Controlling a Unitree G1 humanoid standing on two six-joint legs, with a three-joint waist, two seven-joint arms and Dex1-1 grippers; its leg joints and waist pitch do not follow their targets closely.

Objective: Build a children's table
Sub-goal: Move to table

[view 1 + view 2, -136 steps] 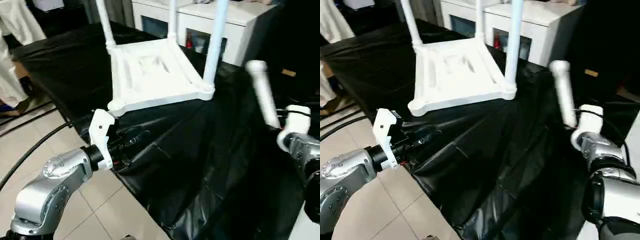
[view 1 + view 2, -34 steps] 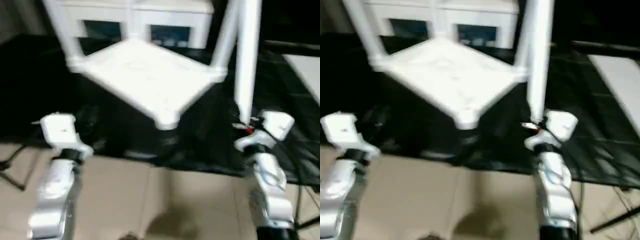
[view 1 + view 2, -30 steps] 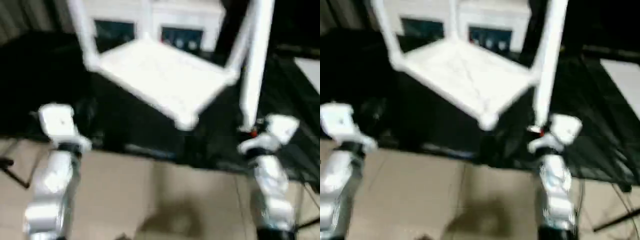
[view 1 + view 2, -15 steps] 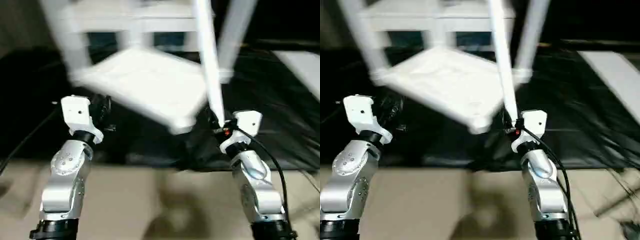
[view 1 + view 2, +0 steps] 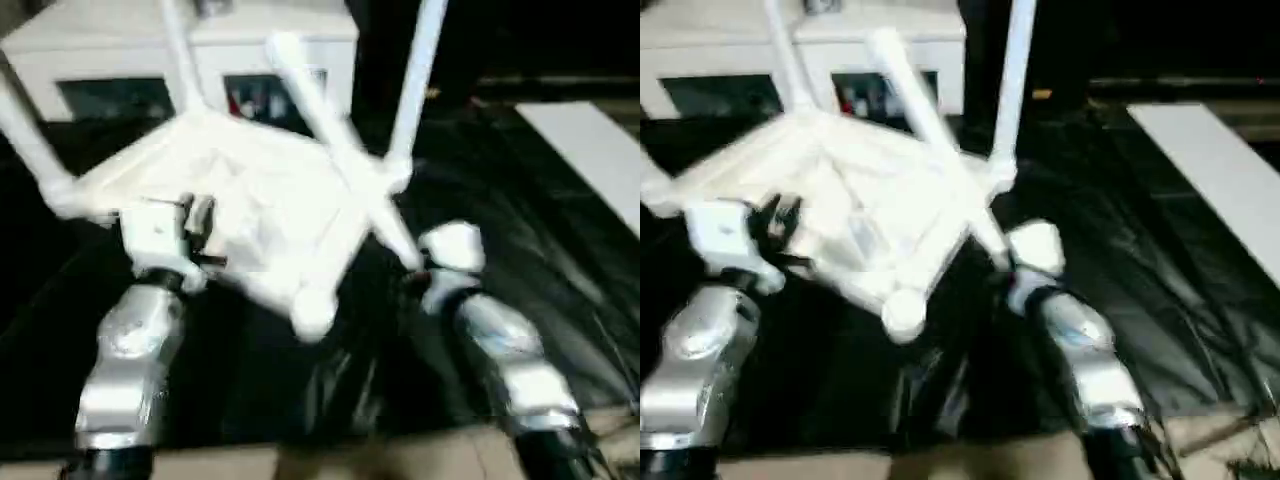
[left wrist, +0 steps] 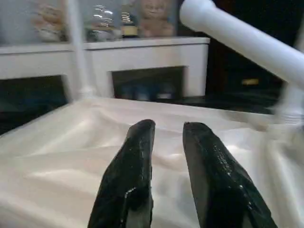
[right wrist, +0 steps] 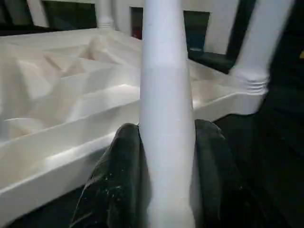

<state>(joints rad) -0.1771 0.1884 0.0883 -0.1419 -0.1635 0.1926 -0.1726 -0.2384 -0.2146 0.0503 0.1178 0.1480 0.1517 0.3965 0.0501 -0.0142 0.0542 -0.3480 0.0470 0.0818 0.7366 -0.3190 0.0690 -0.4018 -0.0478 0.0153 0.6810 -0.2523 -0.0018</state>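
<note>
White plastic makes up the tabletop (image 5: 230, 215), which lies upside down on the black sheet (image 5: 530, 210) covering the desk, ribbed underside facing up. Everything else can be placed from that tabletop. Three legs stand screwed into its corner sockets: one at its far right corner (image 5: 415, 90), one at its far corner (image 5: 180, 55) and one at its left corner (image 5: 25, 140). The near corner socket (image 5: 313, 315), the one closest to the robot, has no leg in it.

The fourth leg (image 5: 335, 140) is a loose white tube, tilted so that it slants across above the right part of the tabletop, its free end pointing up and away toward the cabinet. The right hand (image 7: 166, 166), just off the tabletop's near right edge, is clamped on the lower end of this leg, with one black finger (image 7: 118, 175) pressed against each side of the tube.

The left hand (image 6: 166, 156) hovers over the near left part of the tabletop. Its two fingers stand a little apart, with nothing between them and only the ribbed white surface beyond.

Behind the tabletop stands a white cabinet (image 5: 200, 60) with dark glass doors.
</note>
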